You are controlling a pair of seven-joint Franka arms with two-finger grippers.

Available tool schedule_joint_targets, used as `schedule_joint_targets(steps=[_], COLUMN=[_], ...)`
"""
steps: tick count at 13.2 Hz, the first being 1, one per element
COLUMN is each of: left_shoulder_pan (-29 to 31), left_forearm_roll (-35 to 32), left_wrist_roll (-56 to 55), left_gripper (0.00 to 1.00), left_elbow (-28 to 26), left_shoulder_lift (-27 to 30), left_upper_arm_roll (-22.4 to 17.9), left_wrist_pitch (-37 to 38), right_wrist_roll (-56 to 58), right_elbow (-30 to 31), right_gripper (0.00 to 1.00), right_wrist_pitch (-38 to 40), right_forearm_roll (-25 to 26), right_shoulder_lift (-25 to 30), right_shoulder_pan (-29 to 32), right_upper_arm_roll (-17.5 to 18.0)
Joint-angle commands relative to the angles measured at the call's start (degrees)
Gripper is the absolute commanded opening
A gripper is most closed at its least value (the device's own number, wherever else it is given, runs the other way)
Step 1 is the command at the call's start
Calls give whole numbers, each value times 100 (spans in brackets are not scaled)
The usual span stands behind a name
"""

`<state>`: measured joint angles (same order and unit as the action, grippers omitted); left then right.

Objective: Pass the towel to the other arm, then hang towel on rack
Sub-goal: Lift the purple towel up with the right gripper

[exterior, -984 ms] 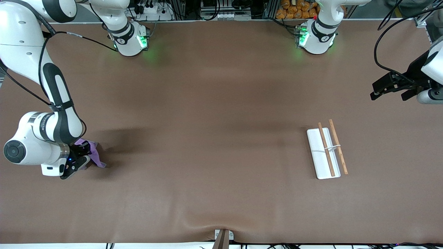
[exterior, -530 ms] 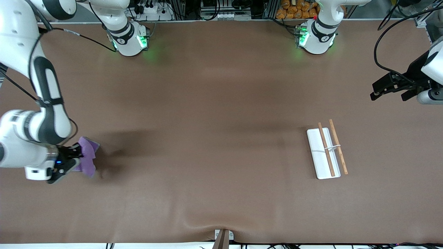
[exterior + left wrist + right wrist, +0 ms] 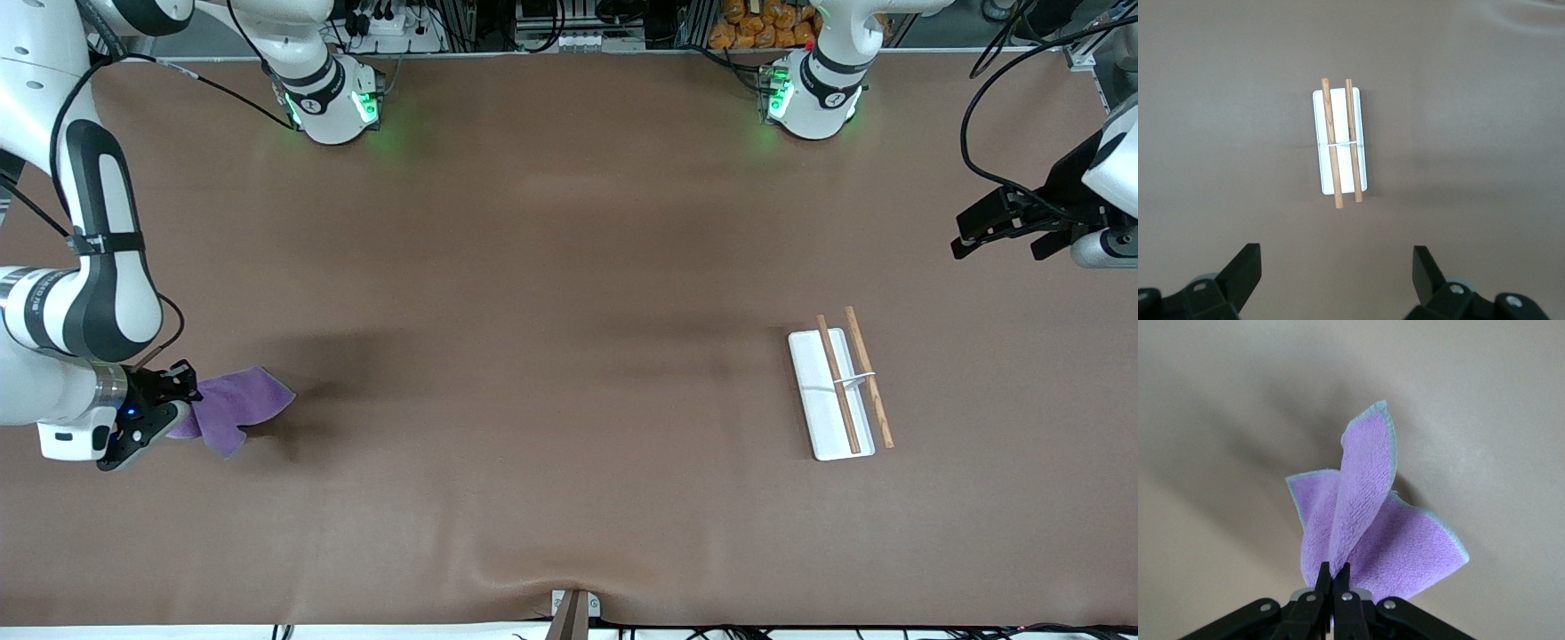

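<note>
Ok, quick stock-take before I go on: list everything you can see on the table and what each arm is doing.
towel: one, purple, lifted off the table at the right arm's end, pinched by one edge and hanging loose.
rack: one, white tray base with two thin wooden rods joined by a white bracket, flat on the table toward the left arm's end; nothing hangs on it.
table: one, covered in brown cloth.
right gripper: one, black, jaws shut on the towel, over the right arm's end of the table.
left gripper: one, black, jaws open and holding nothing, waiting in the air at the left arm's end of the table, with the rack in its wrist view.
</note>
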<state>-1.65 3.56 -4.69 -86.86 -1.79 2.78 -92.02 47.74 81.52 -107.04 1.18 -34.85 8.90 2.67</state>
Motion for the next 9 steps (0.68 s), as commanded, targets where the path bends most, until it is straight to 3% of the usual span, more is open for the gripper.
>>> schedule_joint_targets(steps=[1,9], left_shoulder_pan=[-11,-11], left_forearm_roll=[92,92], left_wrist_roll=[-41,-41], left_gripper=[100,100], left_elbow=[90,90], left_shoulder_lift=[-32,-41], left_upper_arm_roll=[-6,-6], left_wrist_pitch=[-17,-35], right_wrist_roll=[-116,-448], right_elbow=[22,22], right_gripper=[0,0], right_wrist_pitch=[209,376], right_forearm_roll=[-196,-531], right_shoulder_lift=[224,681], right_shoulder_pan=[-46,-151], right_upper_arm_roll=[32,296])
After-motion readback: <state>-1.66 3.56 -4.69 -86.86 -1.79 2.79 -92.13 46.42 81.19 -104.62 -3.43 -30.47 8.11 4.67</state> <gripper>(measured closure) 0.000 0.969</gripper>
